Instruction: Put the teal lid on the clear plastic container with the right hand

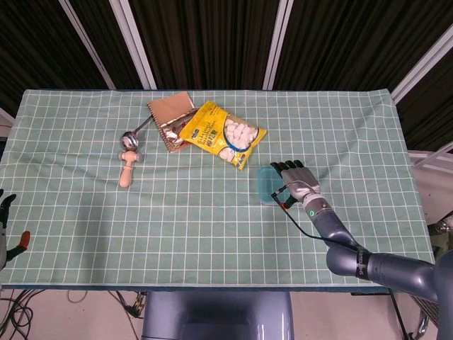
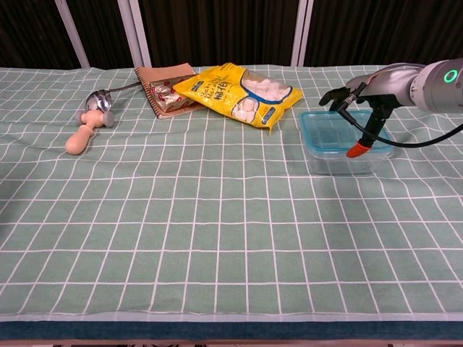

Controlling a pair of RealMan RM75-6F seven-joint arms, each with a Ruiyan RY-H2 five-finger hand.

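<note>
1. Desk (image 1: 212, 227), covered in a green checked cloth (image 2: 217, 217), fills both views.
2. My right arm (image 1: 368, 265) reaches in from the near right corner.
3. Yellow snack bag (image 2: 239, 90) lies at the far middle of the desk, its left end overlapping a brown packet (image 2: 163, 79).
4. Clear plastic container (image 2: 346, 155) stands on the cloth right of centre, close to the bag's near corner.
5. Teal lid (image 2: 336, 132) sits on top of the container and looks level in the chest view; whether it is pressed fully home I cannot tell.
6. My right hand (image 2: 362, 97) is over the right part of the lid, fingers spread and holding nothing. One orange-tipped finger (image 2: 358, 150) points down to the lid's near right edge; contact is not clear.
7. Ladle (image 2: 94, 119) with a thin metal handle lies at far left, handle toward the brown packet.
8. My left hand (image 1: 6, 227) shows only partly at the head view's left edge, off the desk; I cannot tell how its fingers stand.
</note>
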